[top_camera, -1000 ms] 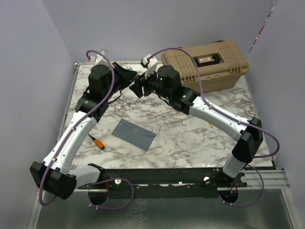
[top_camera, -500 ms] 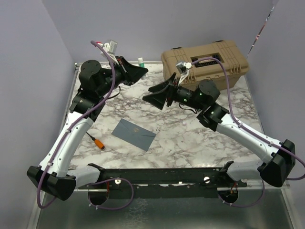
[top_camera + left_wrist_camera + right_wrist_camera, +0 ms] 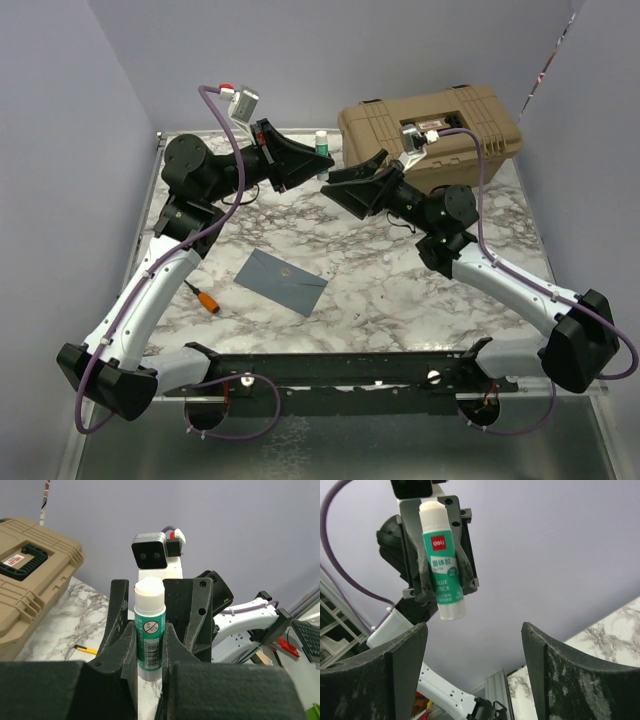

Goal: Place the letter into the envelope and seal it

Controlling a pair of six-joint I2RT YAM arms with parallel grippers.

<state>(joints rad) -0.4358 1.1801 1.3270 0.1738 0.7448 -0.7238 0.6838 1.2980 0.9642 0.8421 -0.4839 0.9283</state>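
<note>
Slate blue-grey envelope, small mark at centre, lying flat, askew, on marble table

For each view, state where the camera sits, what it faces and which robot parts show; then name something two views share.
Top external: above and behind the bases, looking down on the table, envelope, left arm, right arm.
Left wrist: looks along its own fingers at the clamped glue stick, right arm beyond.
Right wrist: faces the left gripper, own fingers at the bottom.
Shared: both wrist views show the glue stick.
</note>
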